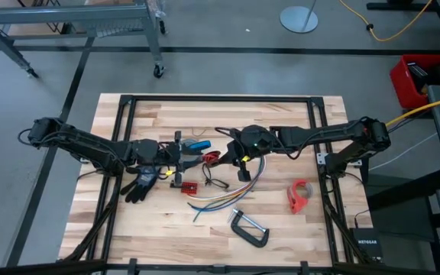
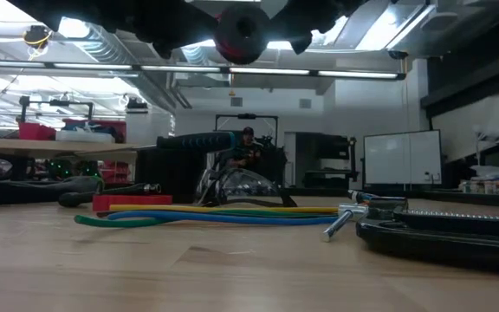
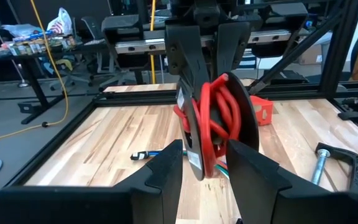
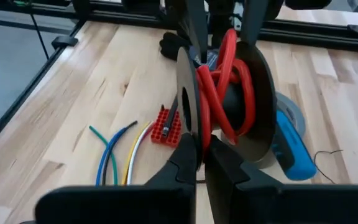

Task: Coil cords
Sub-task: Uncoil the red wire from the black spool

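In the high view the left arm reaches in from the left edge, and beside it a black glove [image 1: 140, 183] lies on the table [image 1: 128, 229], left of centre. The left gripper [image 1: 197, 160] sits at mid-frame with its fingers apart on either side of a spool [image 3: 219, 124] whose two dark discs hold loops of red cord [image 3: 222, 115] wound around a black core; whether those fingers press the discs I cannot tell. Just above the spool in the high view lies a blue tool [image 1: 198, 144], and just below it a small red block [image 1: 189, 186]. From there a bundle of strands [image 1: 228, 200], yellow, blue and green among them, runs rightward across the lower middle of the table, with a thin black wire [image 1: 216, 182] looped just above it. The right gripper [image 1: 224, 156] meets the spool from the right side, its fingers together on the rim of one disc. A metal clamp [image 1: 250, 229] lies at lower centre, and a red tape dispenser [image 1: 300, 195] sits right of it. The right arm stretches off to the right edge.
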